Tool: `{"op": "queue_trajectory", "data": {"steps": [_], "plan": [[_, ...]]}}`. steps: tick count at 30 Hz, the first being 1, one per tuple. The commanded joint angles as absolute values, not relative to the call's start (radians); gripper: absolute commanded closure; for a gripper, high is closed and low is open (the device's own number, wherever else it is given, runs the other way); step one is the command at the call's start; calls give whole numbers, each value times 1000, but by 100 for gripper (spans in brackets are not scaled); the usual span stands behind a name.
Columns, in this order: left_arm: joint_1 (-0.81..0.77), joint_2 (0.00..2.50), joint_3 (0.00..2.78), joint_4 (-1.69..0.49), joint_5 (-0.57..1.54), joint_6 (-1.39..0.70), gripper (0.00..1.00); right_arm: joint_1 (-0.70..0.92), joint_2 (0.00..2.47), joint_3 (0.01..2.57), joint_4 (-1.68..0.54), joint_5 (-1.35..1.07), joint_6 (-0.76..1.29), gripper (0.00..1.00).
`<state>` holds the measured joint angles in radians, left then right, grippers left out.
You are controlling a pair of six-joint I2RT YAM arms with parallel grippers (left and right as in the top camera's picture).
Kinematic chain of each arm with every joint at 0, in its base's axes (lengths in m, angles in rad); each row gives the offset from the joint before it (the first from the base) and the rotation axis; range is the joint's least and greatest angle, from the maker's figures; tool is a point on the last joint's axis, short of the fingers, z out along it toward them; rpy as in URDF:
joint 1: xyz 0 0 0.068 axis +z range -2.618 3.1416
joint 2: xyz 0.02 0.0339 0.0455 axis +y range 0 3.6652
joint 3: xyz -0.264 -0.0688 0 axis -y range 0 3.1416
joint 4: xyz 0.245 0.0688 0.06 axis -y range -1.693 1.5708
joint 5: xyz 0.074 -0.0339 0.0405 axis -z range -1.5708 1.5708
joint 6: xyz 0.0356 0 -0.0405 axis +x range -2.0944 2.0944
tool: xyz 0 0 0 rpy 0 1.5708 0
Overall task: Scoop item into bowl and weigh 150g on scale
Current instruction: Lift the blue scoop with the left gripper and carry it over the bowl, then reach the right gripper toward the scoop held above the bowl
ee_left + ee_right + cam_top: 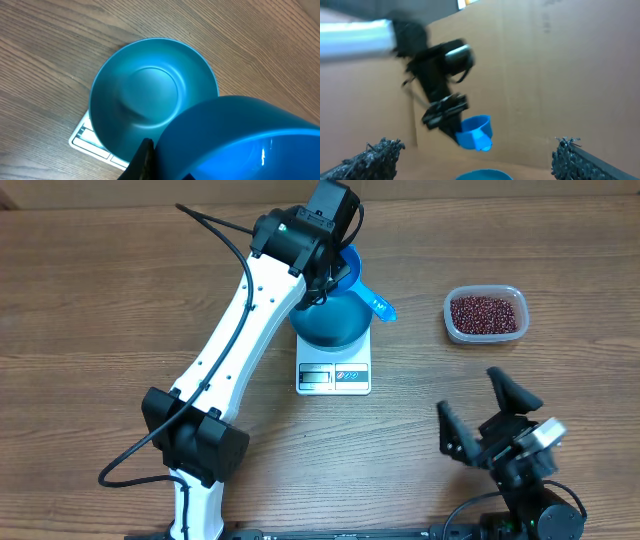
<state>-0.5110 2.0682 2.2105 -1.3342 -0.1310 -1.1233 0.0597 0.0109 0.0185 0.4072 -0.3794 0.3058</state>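
Clamping the smooth bright blue plastic scoop (240,140), the left gripper (449,117) hangs tilted directly above the round glossy teal bowl (150,95), which sits on the flat white scale (333,375). Farther right, dark beans (487,313) fill a clear tub (448,317); the right gripper (490,415) moves wide open.

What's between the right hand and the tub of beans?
Nothing. In the overhead view, only bare wooden table separates the open right hand from the tub of beans.

Clear plastic tub (486,338) on wood table (100,290), rt side; blue scoop (378,303) handle points twd it.
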Motion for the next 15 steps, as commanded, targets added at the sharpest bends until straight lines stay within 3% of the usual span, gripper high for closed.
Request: {"op": "queue_trajectory", "data": {"steps": [1, 8, 15], "plan": [[-523, 2055, 2195, -1328, -130, -1142, 96, 62, 3, 38, 373, -143, 605, 0], [-524, 2055, 2195, -1330, -129, -1142, 95, 62, 9, 148, 141, -68, 689, 0], [-524, 2055, 2195, -1330, -128, -1141, 96, 60, 147, 414, -193, -39, 688, 0]]}}
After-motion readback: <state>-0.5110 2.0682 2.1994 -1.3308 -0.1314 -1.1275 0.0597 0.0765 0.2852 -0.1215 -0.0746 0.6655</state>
